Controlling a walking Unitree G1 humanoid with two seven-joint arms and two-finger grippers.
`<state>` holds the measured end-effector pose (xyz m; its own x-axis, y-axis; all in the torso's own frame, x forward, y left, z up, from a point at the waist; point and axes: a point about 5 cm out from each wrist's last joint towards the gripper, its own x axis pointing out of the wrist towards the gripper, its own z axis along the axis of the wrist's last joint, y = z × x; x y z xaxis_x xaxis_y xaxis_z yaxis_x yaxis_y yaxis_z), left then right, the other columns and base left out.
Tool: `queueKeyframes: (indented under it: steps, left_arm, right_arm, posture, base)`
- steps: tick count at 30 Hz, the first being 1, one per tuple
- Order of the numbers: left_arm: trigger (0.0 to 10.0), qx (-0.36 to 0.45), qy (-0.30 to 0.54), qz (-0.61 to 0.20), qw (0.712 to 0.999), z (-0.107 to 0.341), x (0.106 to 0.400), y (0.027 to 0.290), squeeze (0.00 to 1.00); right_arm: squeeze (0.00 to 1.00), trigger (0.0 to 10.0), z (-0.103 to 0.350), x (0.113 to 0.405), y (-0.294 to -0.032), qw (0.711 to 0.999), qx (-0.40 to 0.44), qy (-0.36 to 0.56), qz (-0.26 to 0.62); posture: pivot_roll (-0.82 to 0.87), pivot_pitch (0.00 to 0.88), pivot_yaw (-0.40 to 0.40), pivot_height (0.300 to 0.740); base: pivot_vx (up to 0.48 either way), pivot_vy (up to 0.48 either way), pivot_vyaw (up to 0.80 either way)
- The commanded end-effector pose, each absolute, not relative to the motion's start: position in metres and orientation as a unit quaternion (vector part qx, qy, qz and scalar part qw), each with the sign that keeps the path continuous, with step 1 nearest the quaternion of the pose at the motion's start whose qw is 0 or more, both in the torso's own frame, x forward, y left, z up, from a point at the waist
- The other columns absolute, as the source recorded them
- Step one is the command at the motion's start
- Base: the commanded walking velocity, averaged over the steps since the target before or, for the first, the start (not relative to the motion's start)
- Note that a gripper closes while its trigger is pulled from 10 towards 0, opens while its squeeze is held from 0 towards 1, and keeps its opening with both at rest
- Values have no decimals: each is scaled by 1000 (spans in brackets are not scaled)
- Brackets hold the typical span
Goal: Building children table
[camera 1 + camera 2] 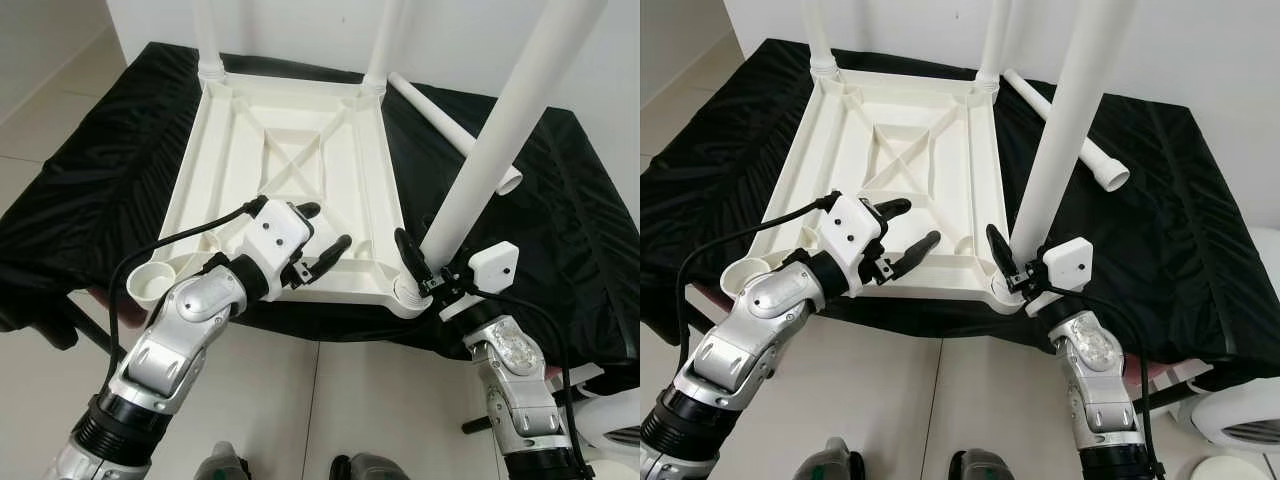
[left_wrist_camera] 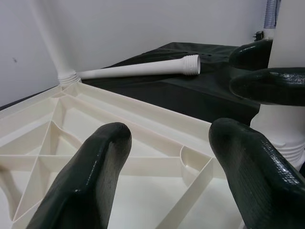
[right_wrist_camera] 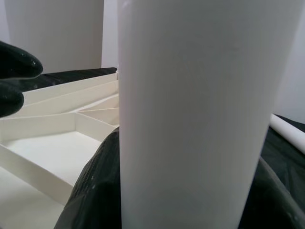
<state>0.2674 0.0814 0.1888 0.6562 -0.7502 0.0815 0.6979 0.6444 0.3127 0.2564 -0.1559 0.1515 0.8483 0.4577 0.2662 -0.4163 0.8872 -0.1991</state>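
The right gripper (image 1: 412,262) is clamped around a white leg (image 1: 510,125) at the near right corner socket of the upturned table top (image 1: 300,180), apparently seated there. The left gripper (image 1: 322,235) is held spread wide above the near edge, empty. A loose leg (image 1: 455,132) lies farther back on the black cloth (image 1: 90,170).

- Cream-white table top (image 1: 300,170), ribbed underside with a crossed pattern.
- Plain white legs: upright one (image 1: 510,130), loose one (image 1: 455,130) near the cloth's far right corner.
- Black cloth (image 1: 90,190), glossy and creased.
- Grippers: black fingers (image 1: 325,255), white housings, silver arms.
- Pale tiled floor (image 1: 40,120).
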Motion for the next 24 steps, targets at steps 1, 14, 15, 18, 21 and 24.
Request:
queueKeyframes:
  steps: [1, 14, 15, 18, 21, 24]
  left_arm:
    - [10000, 127, -101, -430, 888, 191, 264, 80, 0]
    - [10000, 128, -101, -430, 888, 192, 263, 80, 0]
    - [10000, 128, -101, -430, 888, 192, 263, 80, 0]
    - [10000, 128, -101, -431, 888, 192, 263, 81, 0]
    - [10000, 127, -101, -432, 887, 192, 263, 81, 0]
    - [10000, 127, -101, -432, 887, 193, 263, 80, 0]
  right_arm:
    - [0, 10000, 129, 253, -151, 962, -71, -100, 246]
    - [0, 10000, 119, 258, -167, 977, 60, -63, 193]
    - [0, 10000, 119, 258, -167, 977, 60, -63, 193]
    - [0, 10000, 118, 259, -170, 978, 70, -59, 186]
    - [0, 10000, 117, 260, -171, 979, 55, -54, 187]
    - [0, 10000, 117, 261, -172, 980, 49, -52, 186]
  posture:
    - [45, 69, -38, 740]
    - [49, 75, -34, 740]
    - [49, 75, -34, 740]
    - [49, 75, -34, 740]
    - [46, 75, -30, 740]
    - [45, 75, -30, 740]
  base:
    - [0, 0, 0]
    - [0, 0, 0]
    - [0, 0, 0]
    - [0, 0, 0]
    - [0, 0, 0]
    - [0, 0, 0]
